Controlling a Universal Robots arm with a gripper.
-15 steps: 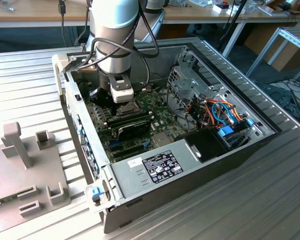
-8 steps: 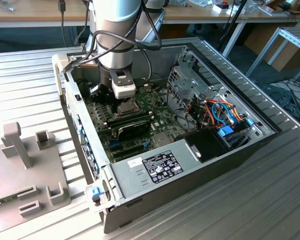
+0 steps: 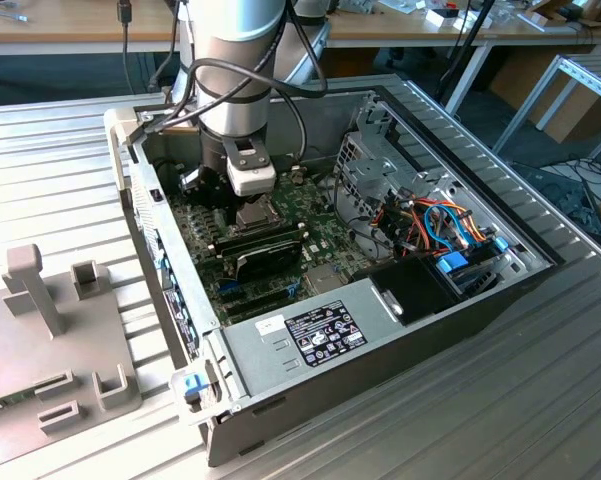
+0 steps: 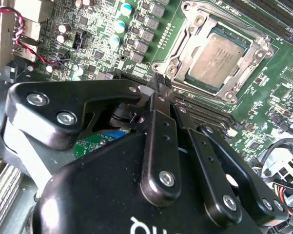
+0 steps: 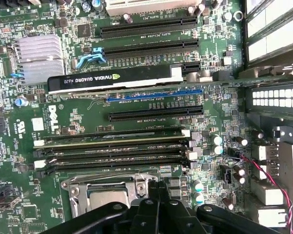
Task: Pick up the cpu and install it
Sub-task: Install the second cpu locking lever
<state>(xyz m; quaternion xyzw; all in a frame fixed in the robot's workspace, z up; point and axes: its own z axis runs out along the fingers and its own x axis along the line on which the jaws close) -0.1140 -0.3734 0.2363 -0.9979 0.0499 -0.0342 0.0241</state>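
Note:
The cpu [image 4: 218, 54], a small square chip with a pale metal top, lies flat in the socket on the green motherboard [image 4: 102, 29], framed by the socket's metal frame [image 4: 185, 48]. In the first wrist view the cpu [image 5: 103, 197] is partly hidden behind the gripper's black links. My gripper [image 4: 158, 84] hovers just beside the socket, fingers together with nothing between them. In the exterior view the gripper [image 3: 246, 196] hangs low inside the open computer case, right over the socket area.
Long memory sticks [image 5: 112, 146] and a black graphics card [image 5: 114, 80] lie near the socket. A metal drive cage [image 3: 380, 160], coloured cables [image 3: 440, 225] and the power supply [image 3: 310, 335] fill the case's other side. A grey fixture [image 3: 50, 340] stands on the table.

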